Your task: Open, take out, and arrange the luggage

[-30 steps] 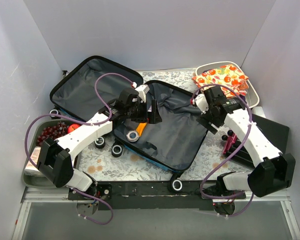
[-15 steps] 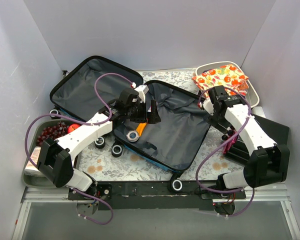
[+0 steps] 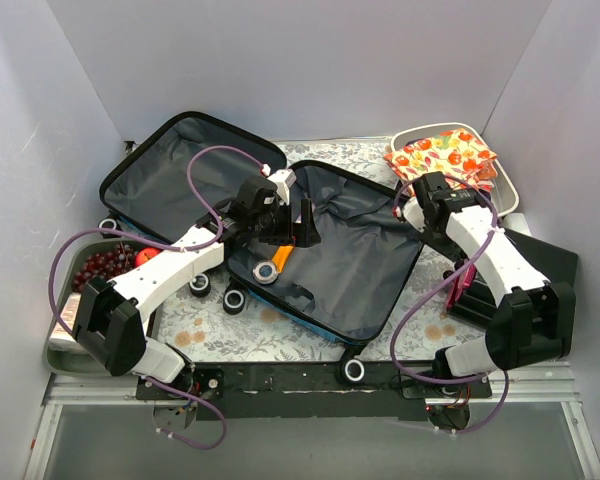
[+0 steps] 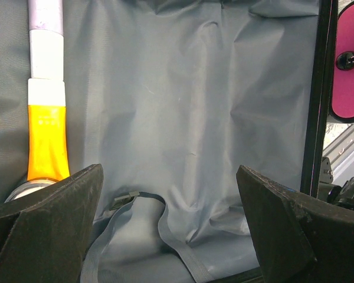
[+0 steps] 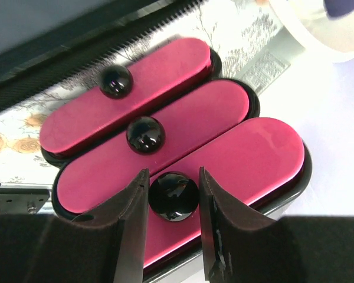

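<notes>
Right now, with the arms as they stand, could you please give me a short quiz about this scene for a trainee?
1. True or false: the luggage is zipped shut.
2. What lies inside it, near the left gripper? A) an orange tube B) a spoon C) a book
3. Fill the gap: the fingers of the right gripper flank a black ____ on a pink lid.
Key: 1 false, it lies open; 2 A; 3 knob.
</notes>
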Robot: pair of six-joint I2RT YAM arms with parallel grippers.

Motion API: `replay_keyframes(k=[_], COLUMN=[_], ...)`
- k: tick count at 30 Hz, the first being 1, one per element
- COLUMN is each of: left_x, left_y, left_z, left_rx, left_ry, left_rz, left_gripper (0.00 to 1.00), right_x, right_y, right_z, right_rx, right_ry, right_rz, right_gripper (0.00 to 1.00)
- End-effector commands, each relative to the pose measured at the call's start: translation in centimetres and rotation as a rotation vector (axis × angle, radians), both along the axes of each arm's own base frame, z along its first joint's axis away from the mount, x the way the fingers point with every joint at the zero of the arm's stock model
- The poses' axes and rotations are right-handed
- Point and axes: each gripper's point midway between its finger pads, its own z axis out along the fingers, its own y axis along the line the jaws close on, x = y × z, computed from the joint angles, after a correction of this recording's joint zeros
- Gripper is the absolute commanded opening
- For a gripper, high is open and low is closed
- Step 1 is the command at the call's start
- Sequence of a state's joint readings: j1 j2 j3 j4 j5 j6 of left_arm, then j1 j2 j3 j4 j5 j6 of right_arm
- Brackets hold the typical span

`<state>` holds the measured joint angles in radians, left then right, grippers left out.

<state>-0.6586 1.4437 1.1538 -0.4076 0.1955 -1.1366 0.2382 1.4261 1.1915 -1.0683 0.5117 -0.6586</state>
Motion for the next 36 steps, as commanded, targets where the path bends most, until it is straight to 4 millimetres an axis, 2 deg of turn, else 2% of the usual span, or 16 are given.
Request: replay_keyframes(k=[1,6,12,14,17,18,20,21,22,26,28,29,32,33,35,36], left_x=[0.0,0.1,0.0,0.0,0.1,0.1,0.2,0.2,0.3,1.4,2.8,3.6,6.2,7.0,8.6,9.3], left_y=[0.2,0.4,0.7,0.7,0.7,0.7,0.7,0.7,0.7,0.5,0.6,0.4,0.7,0.7,0.6,0.6], left_z=[2.1,2.0,2.0,2.1,2.1,2.1,2.4,2.5,2.6,2.7,2.9,1.9,0.9,-1.3,-1.9,-3.4], left_rx=[-0.021,-0.016,-0.011,-0.009,-0.006,-0.005,-0.010,-0.010,-0.009,0.014,0.025,0.039,0.053,0.087,0.110,0.135], left_ry=[-0.058,-0.060,-0.066,-0.067,-0.068,-0.067,-0.074,-0.077,-0.082,-0.110,-0.123,-0.097,-0.072,-0.032,-0.045,-0.023], left_rz=[0.000,0.008,0.019,0.022,0.023,0.025,0.025,0.022,0.023,0.023,0.048,0.046,0.055,0.051,0.034,0.035], left_gripper=[0.98,0.98,0.98,0.98,0.98,0.98,0.98,0.98,0.98,0.98,0.98,0.98,0.98,0.98,0.98,0.98], right_x=[1.2,1.6,2.6,2.7,2.7,2.6,3.2,3.2,3.3,4.7,5.2,6.2,6.4,6.3,5.7,4.8], right_y=[3.7,6.2,7.0,7.2,7.1,7.2,7.7,8.2,8.9,11.4,12.3,13.1,15.0,15.7,17.0,17.6], right_z=[2.2,1.6,1.9,1.9,2.1,2.5,3.6,4.4,5.1,8.7,11.0,12.8,16.5,18.3,19.3,21.7], right_rx=[0.088,0.079,0.060,0.056,0.054,0.062,0.096,0.125,0.160,0.314,0.394,0.451,0.706,0.860,1.038,1.193], right_ry=[-0.104,-0.097,-0.103,-0.105,-0.114,-0.126,-0.177,-0.204,-0.229,-0.408,-0.536,-0.635,-0.842,-0.945,-0.997,-1.065], right_rz=[0.143,0.234,0.235,0.234,0.227,0.228,0.230,0.242,0.257,0.305,0.297,0.296,0.188,0.098,0.046,0.016], right_gripper=[0.01,0.01,0.04,0.13,0.49,0.57,0.64,0.80,0.88,0.93,0.94,0.94,0.95,0.96,0.98,0.98])
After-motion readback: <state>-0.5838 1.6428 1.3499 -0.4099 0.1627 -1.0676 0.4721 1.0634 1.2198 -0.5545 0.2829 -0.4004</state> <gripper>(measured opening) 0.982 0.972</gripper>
